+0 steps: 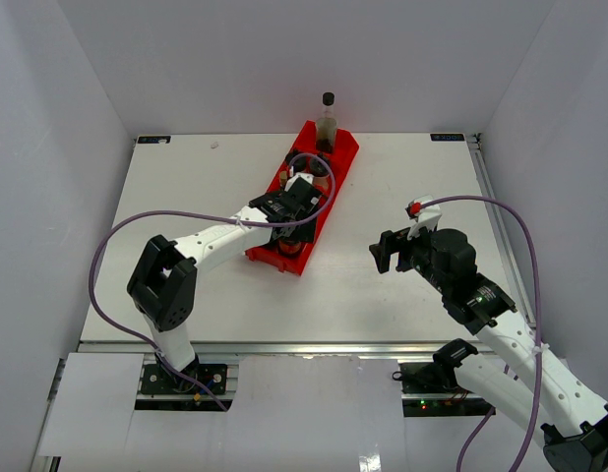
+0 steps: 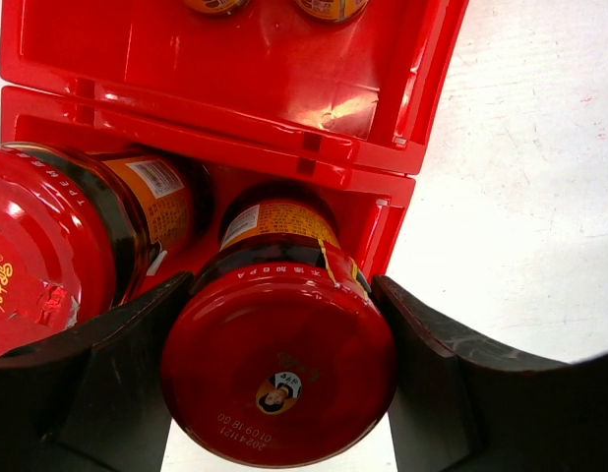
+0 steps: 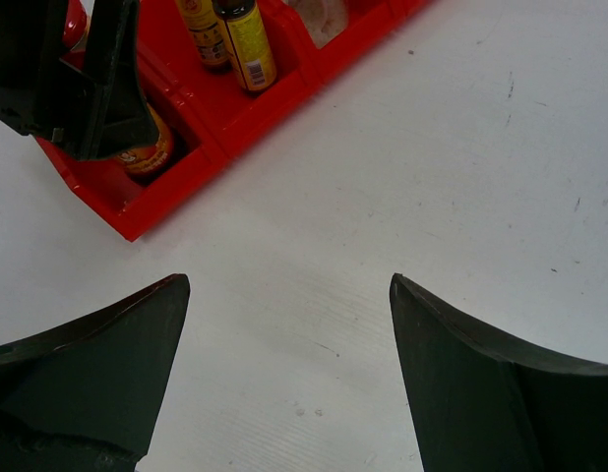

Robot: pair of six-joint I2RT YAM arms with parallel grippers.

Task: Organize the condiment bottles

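Observation:
A long red tray (image 1: 345, 157) lies diagonally mid-table. In its near end compartment stand two squat red-lidded jars. My left gripper (image 2: 281, 295) is shut on the right-hand jar (image 2: 279, 374), one finger pressed against each side of its lid. The other jar (image 2: 38, 256) stands just to its left. From above, the left gripper (image 1: 292, 214) covers that end of the tray. Two slim yellow-labelled bottles (image 3: 247, 44) stand in the compartment beyond. A tall clear black-capped bottle (image 1: 327, 123) stands at the tray's far end. My right gripper (image 3: 289, 285) hangs open over bare table, right of the tray.
The tray's red divider wall (image 2: 235, 147) runs just beyond the held jar. White table (image 1: 402, 187) spreads right of the tray. Purple cables loop over both arms. White walls close in the table at the back and sides.

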